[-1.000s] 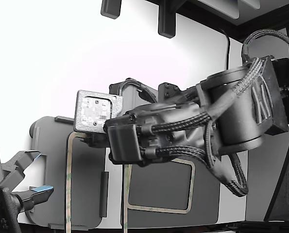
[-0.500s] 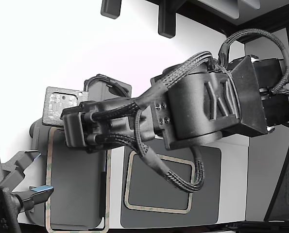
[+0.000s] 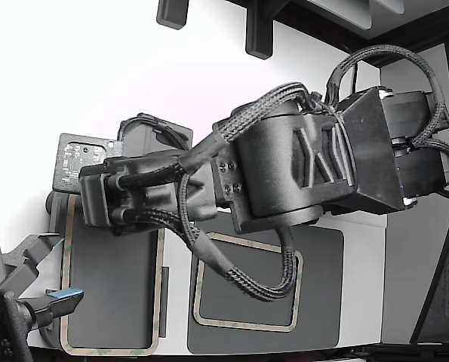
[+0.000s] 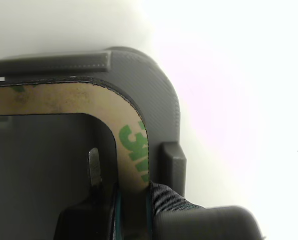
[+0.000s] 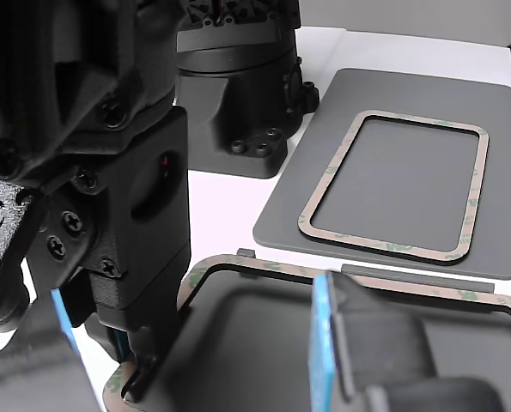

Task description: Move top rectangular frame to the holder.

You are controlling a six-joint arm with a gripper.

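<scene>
The top rectangular frame (image 3: 111,351), tan mottled with green, lies on the dark grey holder (image 3: 54,215) at the exterior view's left. In the wrist view the frame's corner (image 4: 88,97) sits inside the holder's rounded corner (image 4: 159,95), beside a raised tab (image 4: 173,162). My gripper (image 4: 131,200) is shut on the frame's border, one finger (image 4: 93,165) on each side of it. The other view shows the gripper (image 5: 135,378) at the frame's (image 5: 264,268) corner. The second, smaller frame (image 3: 243,326) lies on the dark mat (image 3: 322,286).
A second arm's gripper with a blue pad (image 3: 58,296) stands at the holder's near left edge, and is close in the other view (image 5: 319,343). A black arm base (image 5: 238,86) stands behind the holder. The dark mat (image 5: 410,86) lies beside it.
My arm has swung to the exterior view's left carrying the frame. The frame has moved from half off the holder to lying within the holder's outline.
</scene>
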